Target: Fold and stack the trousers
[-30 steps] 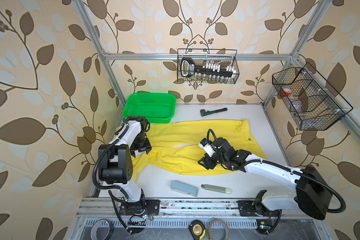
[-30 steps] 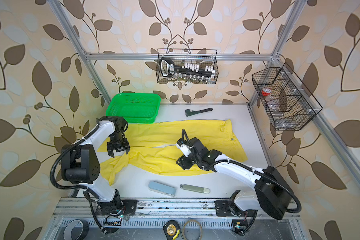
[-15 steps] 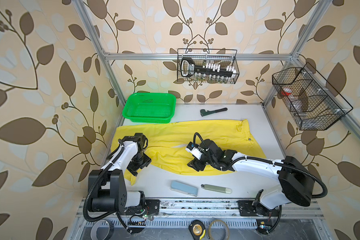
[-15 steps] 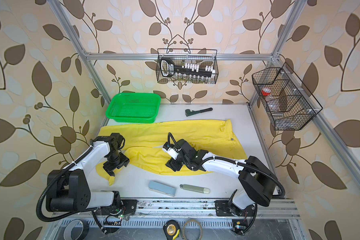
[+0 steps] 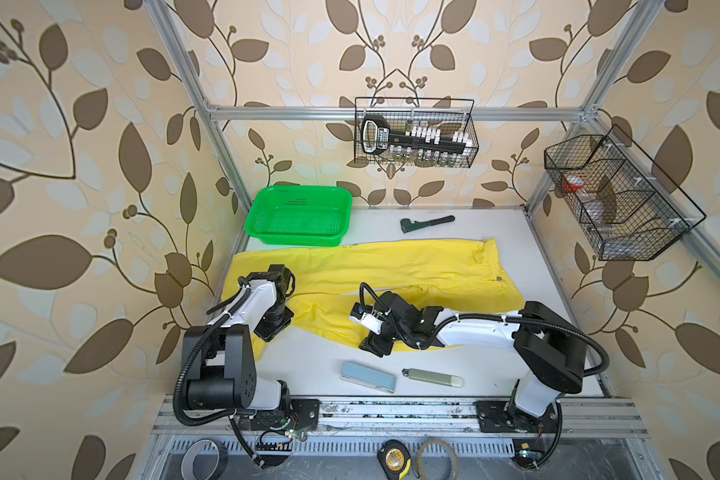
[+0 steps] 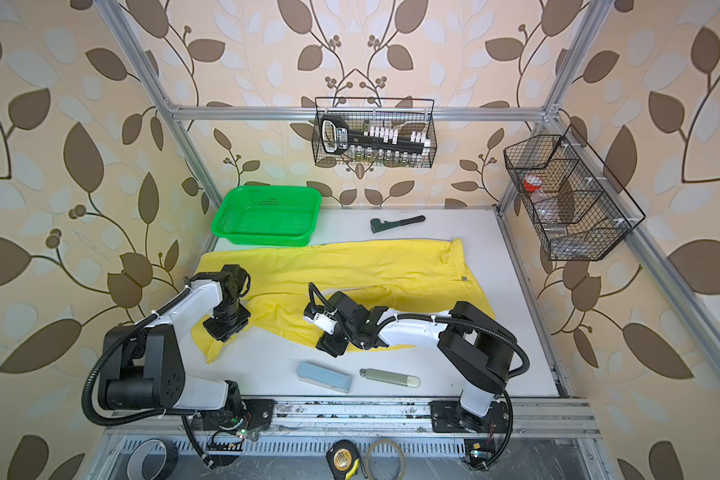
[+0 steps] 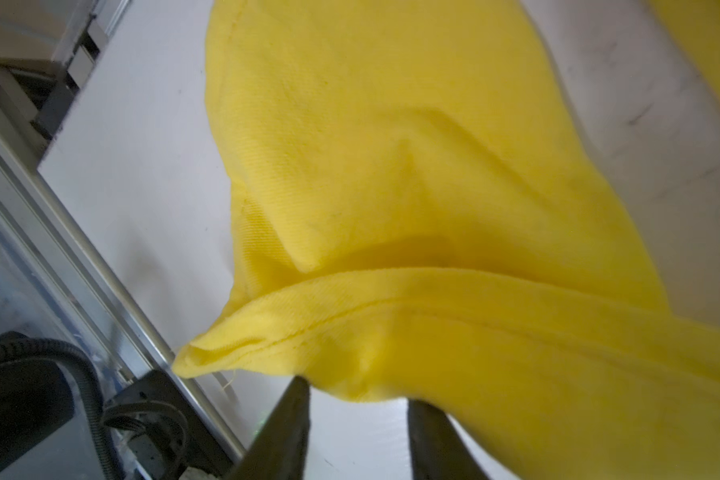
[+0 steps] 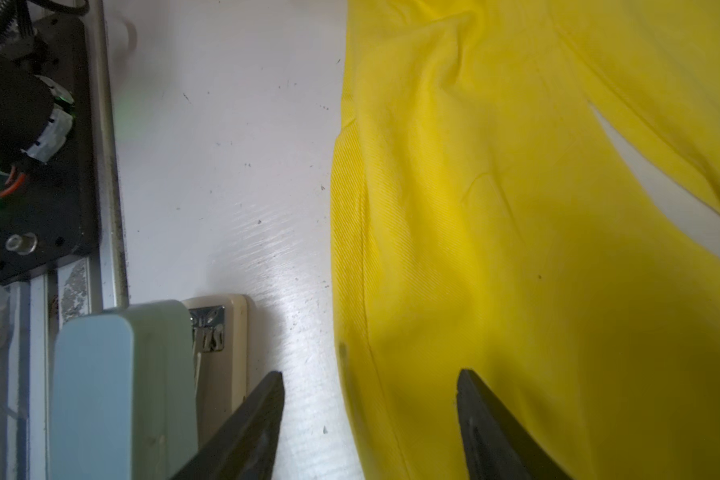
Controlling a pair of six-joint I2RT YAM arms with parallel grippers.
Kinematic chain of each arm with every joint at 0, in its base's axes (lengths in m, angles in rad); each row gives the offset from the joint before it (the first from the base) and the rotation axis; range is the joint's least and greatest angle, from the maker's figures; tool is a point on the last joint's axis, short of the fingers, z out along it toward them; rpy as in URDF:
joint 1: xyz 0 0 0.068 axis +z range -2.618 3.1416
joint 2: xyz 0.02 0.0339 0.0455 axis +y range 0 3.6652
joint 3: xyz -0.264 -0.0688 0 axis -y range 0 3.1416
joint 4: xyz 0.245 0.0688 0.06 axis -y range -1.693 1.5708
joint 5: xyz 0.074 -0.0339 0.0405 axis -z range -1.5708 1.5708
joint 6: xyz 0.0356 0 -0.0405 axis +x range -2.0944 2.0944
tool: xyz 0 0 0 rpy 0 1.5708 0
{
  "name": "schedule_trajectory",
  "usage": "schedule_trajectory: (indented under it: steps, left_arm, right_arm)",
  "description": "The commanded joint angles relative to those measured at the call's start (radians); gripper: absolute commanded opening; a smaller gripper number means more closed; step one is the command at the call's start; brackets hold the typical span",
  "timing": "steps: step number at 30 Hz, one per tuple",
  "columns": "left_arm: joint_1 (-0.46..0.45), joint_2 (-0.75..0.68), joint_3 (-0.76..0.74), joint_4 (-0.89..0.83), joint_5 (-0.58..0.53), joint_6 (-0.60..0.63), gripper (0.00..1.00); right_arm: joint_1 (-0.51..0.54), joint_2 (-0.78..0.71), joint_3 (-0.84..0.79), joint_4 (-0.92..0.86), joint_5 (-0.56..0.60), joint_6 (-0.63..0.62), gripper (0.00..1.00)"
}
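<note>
The yellow trousers (image 5: 391, 270) lie spread across the white table in both top views, waistband at the right (image 6: 454, 257), legs running left. My left gripper (image 5: 273, 326) is down on the near leg's left end. In the left wrist view a bunched hem (image 7: 267, 328) lies across the tips of my left gripper (image 7: 358, 399), whose jaws stand a narrow gap apart with bare table between them. My right gripper (image 5: 373, 347) is open at the near leg's front edge. In the right wrist view my right gripper (image 8: 368, 382) has one finger over cloth, the other over table.
A green basket (image 5: 298, 216) stands at the back left and a dark wrench (image 5: 427, 222) behind the trousers. A blue-grey stapler (image 5: 368, 376) and a pale green cylinder (image 5: 433, 377) lie near the front edge, the stapler (image 8: 121, 390) close beside my right gripper. Wire baskets (image 5: 616, 199) hang on the walls.
My left gripper has moved forward along the left leg end and its jaws have narrowed. My right gripper has moved left and forward to the near leg's front edge.
</note>
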Motion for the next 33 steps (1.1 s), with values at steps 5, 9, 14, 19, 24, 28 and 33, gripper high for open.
schedule_trajectory:
  steps: [5,9,14,19,24,28,33]
  left_arm:
    - [0.030,-0.009,0.104,-0.050,-0.123,0.078,0.00]
    - [0.036,-0.014,0.170,-0.112,-0.171,0.124,0.00]
    - [0.058,0.035,0.248,-0.167,-0.222,0.224,0.00]
    - [0.083,0.203,0.352,-0.167,-0.253,0.352,0.02]
    - [0.083,0.381,0.495,-0.194,-0.336,0.469,0.12]
    - [0.081,0.469,0.588,-0.188,-0.308,0.532,0.22]
    - [0.057,0.539,0.634,-0.171,-0.193,0.585,0.34]
  right_arm:
    - [0.032,0.053,0.010,0.019,0.016,-0.023,0.58]
    - [0.039,0.080,0.015,0.012,-0.002,-0.040,0.45]
    - [0.044,0.092,-0.001,-0.030,-0.007,-0.073,0.27]
    - [0.043,0.075,-0.020,-0.076,-0.055,-0.096,0.17]
    - [0.046,0.050,-0.046,-0.091,-0.105,-0.108,0.13]
    - [0.046,0.048,-0.067,-0.096,-0.125,-0.106,0.12]
    - [0.043,0.041,-0.068,-0.096,-0.132,-0.098,0.13]
